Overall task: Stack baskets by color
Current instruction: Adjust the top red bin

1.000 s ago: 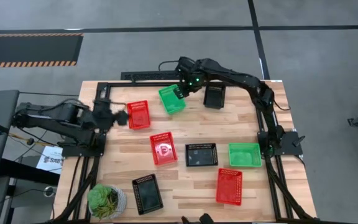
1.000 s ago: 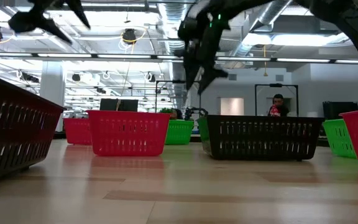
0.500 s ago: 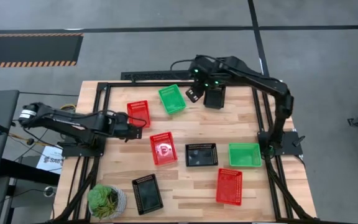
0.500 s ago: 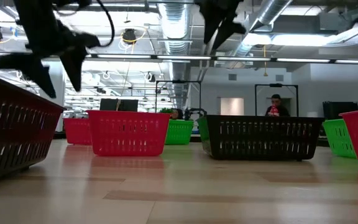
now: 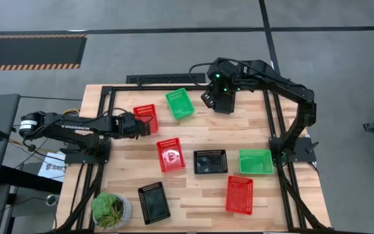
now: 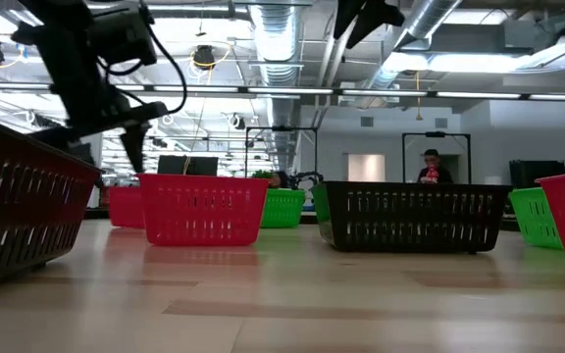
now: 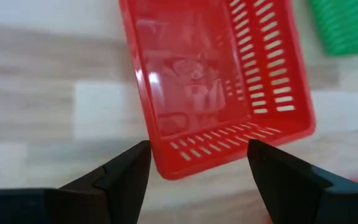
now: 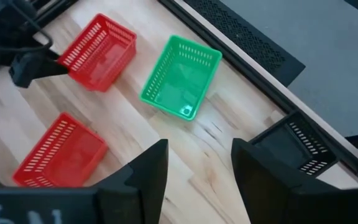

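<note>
A red basket [image 5: 145, 114] [image 7: 210, 81] rests flat on the table at the far left. My left gripper [image 5: 141, 127] [image 7: 197, 155] hovers open just over its near short end, one finger off each side of that end wall. Beside it sits a green basket [image 5: 179, 104] [image 8: 182, 74]. My right gripper [image 5: 208, 99] [image 8: 197, 155] is open and empty, high above the table between the green basket and a black basket [image 5: 226, 103] [image 8: 303, 146]. More baskets lie nearer: red [image 5: 171, 155], black [image 5: 210, 161], green [image 5: 255, 161], red [image 5: 239, 194], black [image 5: 154, 201].
A potted green plant [image 5: 112, 209] stands at the near left corner. A black frame [image 5: 115, 88] runs around the table's far and side edges. Bare wood [image 5: 193, 130] lies between the far row of baskets and the middle row.
My left gripper has come down and moved toward the table's right, onto the near end of the far-left red basket. My right gripper has risen and moved right, away from the green basket to above the black one. The far-left red basket has shifted slightly; no other basket has moved.
</note>
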You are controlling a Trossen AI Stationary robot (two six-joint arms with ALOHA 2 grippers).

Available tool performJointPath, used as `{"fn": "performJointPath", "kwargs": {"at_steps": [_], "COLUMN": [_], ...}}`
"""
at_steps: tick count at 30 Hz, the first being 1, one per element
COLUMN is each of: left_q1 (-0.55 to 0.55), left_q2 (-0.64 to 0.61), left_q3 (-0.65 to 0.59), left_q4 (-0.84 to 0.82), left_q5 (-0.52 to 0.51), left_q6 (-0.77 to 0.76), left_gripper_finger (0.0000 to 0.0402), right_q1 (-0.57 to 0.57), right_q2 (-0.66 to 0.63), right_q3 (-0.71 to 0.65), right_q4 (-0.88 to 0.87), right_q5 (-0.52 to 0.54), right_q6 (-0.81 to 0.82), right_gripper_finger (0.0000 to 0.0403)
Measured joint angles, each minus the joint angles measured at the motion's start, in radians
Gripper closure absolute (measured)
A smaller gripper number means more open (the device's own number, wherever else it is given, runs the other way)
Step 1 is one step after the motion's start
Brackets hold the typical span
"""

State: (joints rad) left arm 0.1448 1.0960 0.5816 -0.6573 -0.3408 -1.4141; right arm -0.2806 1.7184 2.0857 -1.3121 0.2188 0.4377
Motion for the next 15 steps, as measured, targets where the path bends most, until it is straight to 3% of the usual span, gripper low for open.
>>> {"fn": "performJointPath", "kwargs": {"at_steps": [9,15], "left_q1": [0.163,0.28], "left_q2": [0.126,0.243], "left_q3": [0.0,0.0], "left_q4": [0.177,0.364], "left_q5": [-0.04,0.036], "left_q6": [0.189,0.339], "left_gripper_finger": [0.0145,0.0145], "right_q1": [-0.001,-0.001], "right_q2": [0.004,0.004], "right_q3": [0.0,0.0], "right_q4": [-0.018,-0.019], "right_q5": [0.001,0.001], "right_q6": [-0.022,-0.034], "right_gripper_finger": [0.0207,0.0211]}}
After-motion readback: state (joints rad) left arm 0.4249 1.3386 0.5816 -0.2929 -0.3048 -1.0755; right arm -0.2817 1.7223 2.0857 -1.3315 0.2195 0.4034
